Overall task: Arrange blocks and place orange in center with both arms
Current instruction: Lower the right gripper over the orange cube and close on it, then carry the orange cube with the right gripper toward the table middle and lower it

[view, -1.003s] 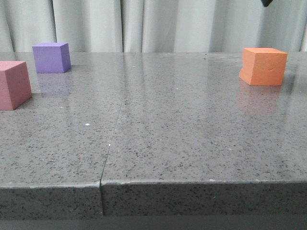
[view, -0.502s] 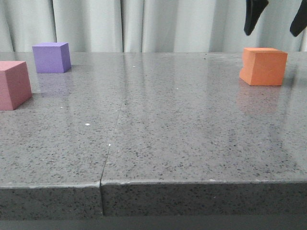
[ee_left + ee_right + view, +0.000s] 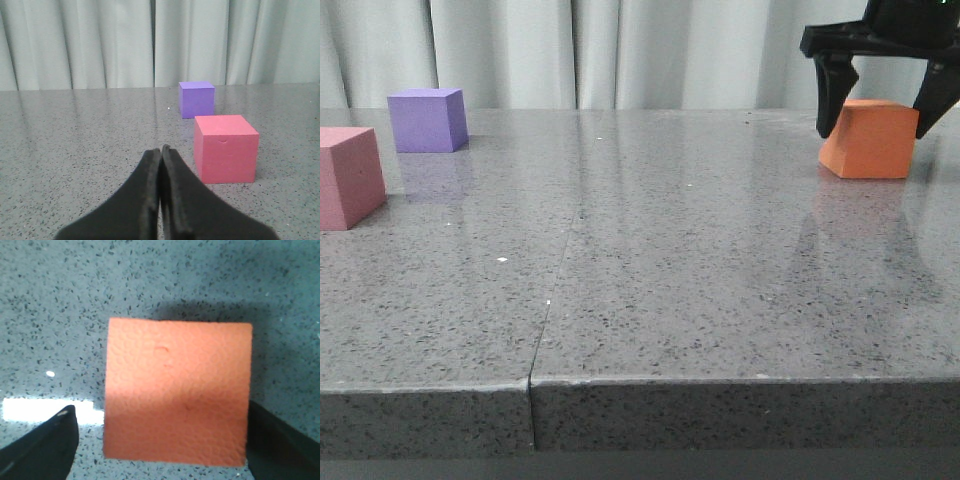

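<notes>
Front view: a grey speckled bench (image 3: pixel 650 260) runs across the picture, with pale curtains (image 3: pixel 620 50) behind it. The orange cube (image 3: pixel 868 140) sits far to the right, near the back edge. The right gripper (image 3: pixel 880 105) is low over it, its two black fingers (image 3: pixel 830 100) spread wide, one on each side of the cube. Whether they touch the foam cannot be told from here. Far from the orange cube, at the left, are the other two blocks: the purple cube (image 3: pixel 426 120) toward the back and the pink cube (image 3: pixel 348 176) nearer the camera, cut off by the picture's edge. The bench between the orange cube and these two is bare.

Left wrist view: the left gripper (image 3: pixel 161 200) has its fingers pressed together, holding nothing. The pink cube (image 3: pixel 226 148) stands just ahead of it and to one side, with the purple cube (image 3: pixel 197 99) beyond.

Right wrist view: looking straight down, the orange cube (image 3: pixel 176 390) fills the middle, with a dark fingertip (image 3: pixel 42 447) on each side, the left one apart from the foam by a gap, the right one with no gap to be seen.

Progress, as a judgement: the task is barely begun. No block is arranged, and the orange cube is not yet gripped or in the center. No containers are visible.
</notes>
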### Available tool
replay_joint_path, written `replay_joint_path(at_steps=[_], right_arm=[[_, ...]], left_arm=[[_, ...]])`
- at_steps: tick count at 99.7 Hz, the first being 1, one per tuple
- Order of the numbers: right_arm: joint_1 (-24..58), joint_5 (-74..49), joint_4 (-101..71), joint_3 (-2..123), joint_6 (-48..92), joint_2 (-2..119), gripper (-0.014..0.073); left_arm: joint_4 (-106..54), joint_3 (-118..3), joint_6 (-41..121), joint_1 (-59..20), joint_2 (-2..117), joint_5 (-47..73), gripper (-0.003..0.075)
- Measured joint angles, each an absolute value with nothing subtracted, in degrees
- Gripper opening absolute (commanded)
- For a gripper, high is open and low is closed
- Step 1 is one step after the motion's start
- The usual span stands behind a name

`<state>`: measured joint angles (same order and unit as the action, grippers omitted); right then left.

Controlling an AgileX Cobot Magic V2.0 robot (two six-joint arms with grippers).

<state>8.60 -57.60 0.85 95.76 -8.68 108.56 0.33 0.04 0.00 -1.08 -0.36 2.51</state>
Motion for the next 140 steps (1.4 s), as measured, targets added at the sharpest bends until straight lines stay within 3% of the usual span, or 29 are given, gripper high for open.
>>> replay_joint_path(at_steps=[14,33,45,104,140], right_arm=[[8.6,-57.4,0.8,95.8,-8.7,109.3,0.0621],[8.6,-57.0,1.0,95.9,-8.7,110.1,0.0394],[8.6,-56.8,1.0,95.9,-8.7,110.1,0.0327],[9.2,-59.6,1.0,98.0,-9.7,110.2,0.032],[16.3,-67.5,0.9,107.6,-13.2,110.2,0.032]], left_arm=[[0.3,0.0,0.0,-1.1,-0.4,2.5,-0.002],[0.3,0.0,0.0,-1.1,-0.4,2.5,-0.002],[0.3,0.0,0.0,-1.1,-0.4,2.5,-0.002],[0.3,0.0,0.0,-1.1,-0.4,2.5,-0.002],[0.3,0.0,0.0,-1.1,-0.4,2.5,-0.002]])
